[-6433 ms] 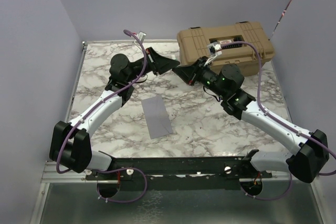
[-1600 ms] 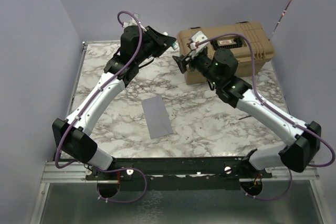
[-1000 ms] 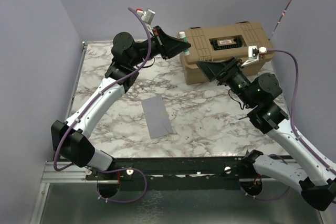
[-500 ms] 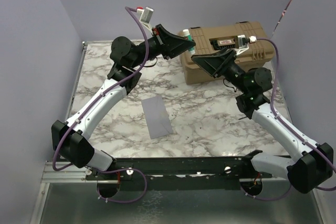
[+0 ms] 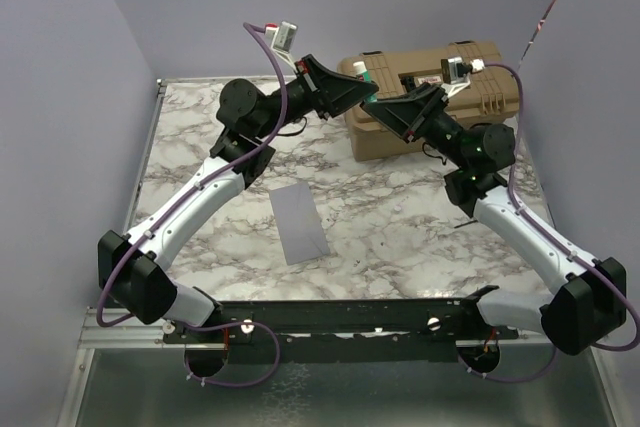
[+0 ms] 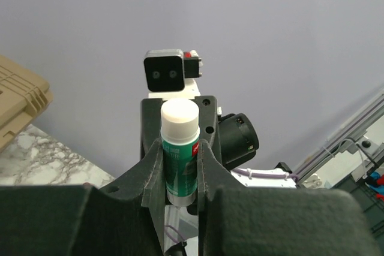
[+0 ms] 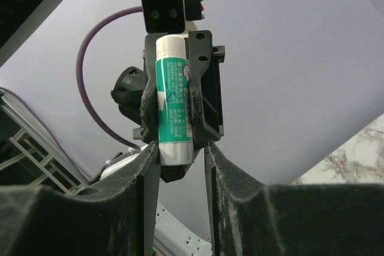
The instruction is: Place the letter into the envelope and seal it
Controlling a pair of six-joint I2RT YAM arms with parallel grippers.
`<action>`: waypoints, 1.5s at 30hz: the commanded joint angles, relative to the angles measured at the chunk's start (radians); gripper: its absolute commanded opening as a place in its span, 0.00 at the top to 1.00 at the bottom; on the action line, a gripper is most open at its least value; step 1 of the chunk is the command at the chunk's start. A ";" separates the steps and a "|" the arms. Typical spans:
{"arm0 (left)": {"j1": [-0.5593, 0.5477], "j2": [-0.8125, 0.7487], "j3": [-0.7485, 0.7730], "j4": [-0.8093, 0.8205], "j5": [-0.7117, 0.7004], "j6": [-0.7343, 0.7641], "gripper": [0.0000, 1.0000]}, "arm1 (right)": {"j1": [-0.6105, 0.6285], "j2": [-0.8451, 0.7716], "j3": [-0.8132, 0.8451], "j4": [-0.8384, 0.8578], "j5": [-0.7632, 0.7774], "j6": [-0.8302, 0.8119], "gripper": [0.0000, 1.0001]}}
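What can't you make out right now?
Letter: shows in no view; maybe inside the envelope, unverifiable.
Envelope: top view, too small to tell sealed or open.
Right gripper: right wrist view, fingers flank the glue stick; contact unclear.

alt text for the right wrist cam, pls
A green-and-white glue stick with a white cap runs vertically mid-frame, clamped by the left gripper, whose wrist camera faces the lens from above it. The dark fingers of the right gripper flank the stick's lower end, with a gap showing on one side. Behind are a pale purple wall and a corner of marble tabletop.
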 commanded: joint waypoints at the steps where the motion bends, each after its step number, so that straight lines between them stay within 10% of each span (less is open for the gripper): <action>1: -0.011 -0.029 -0.023 0.023 -0.046 0.008 1.00 | 0.000 0.013 0.037 0.042 -0.033 0.005 0.73; 6: -0.016 -0.043 -0.052 0.023 -0.095 0.002 1.00 | 0.000 -0.004 0.063 -0.075 -0.055 -0.151 0.98; 17: -0.018 -0.078 -0.121 -0.068 -0.418 0.085 1.00 | 0.013 -0.042 0.168 -0.653 0.080 -1.392 0.99; 31: -0.065 -0.027 0.018 -0.184 -0.460 0.142 1.00 | 0.185 0.021 0.024 -0.333 0.706 -1.971 0.99; 33: -0.066 -0.027 0.010 -0.176 -0.459 0.139 1.00 | 0.192 0.033 0.033 -0.300 0.745 -1.932 0.95; 39: -0.050 -0.046 -0.020 -0.171 -0.412 0.315 1.00 | 0.145 -0.034 0.196 -0.718 0.403 -1.540 0.38; 45: 0.073 -0.038 -0.013 -0.109 -0.087 0.350 1.00 | 0.004 -0.034 0.258 -0.838 0.029 -1.071 0.29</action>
